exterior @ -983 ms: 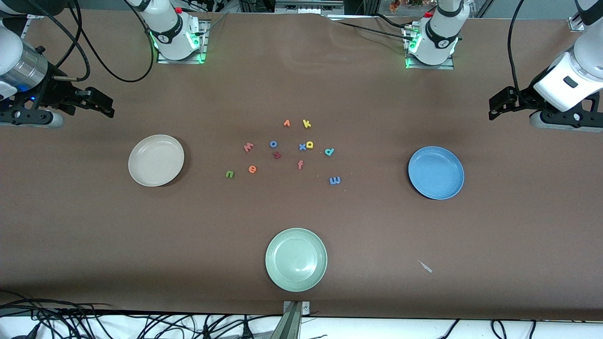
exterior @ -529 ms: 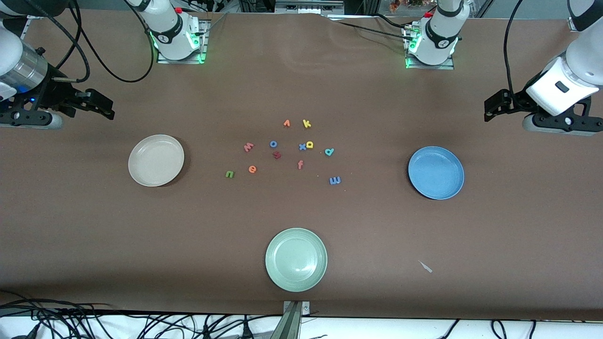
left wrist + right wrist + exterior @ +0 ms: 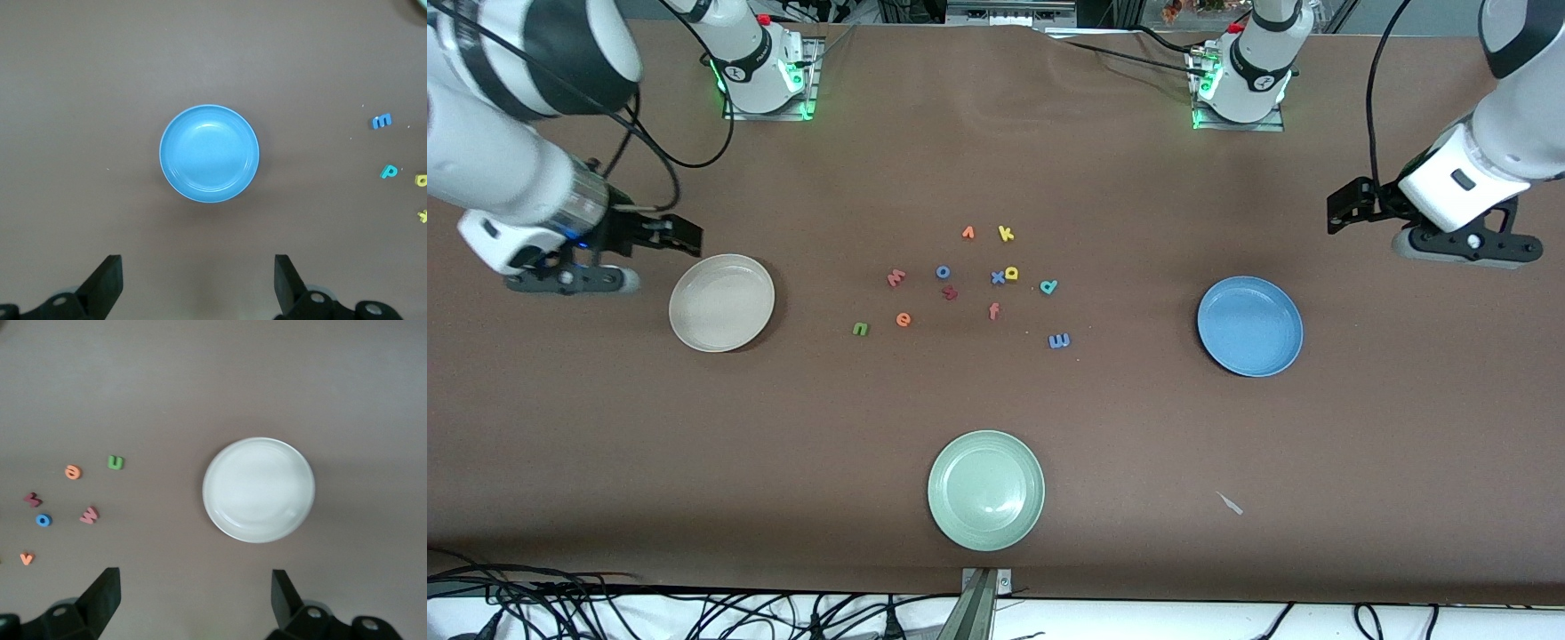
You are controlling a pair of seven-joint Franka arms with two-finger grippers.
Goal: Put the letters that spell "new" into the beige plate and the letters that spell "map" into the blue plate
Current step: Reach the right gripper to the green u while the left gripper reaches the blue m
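Both sets of fingers gape empty: the right fingers (image 3: 685, 233) hang just short of the beige plate (image 3: 721, 303), the green n (image 3: 860, 329) lying past it.

Foam letter shapes (image 3: 969, 284) only.

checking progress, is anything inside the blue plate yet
Nothing: the blue plate shows only its bare inside, fully uncovered in the front and left wrist views. The blue m, teal p and yellow a lie on the table.

yellow k (image 3: 422, 215) edge-cropped
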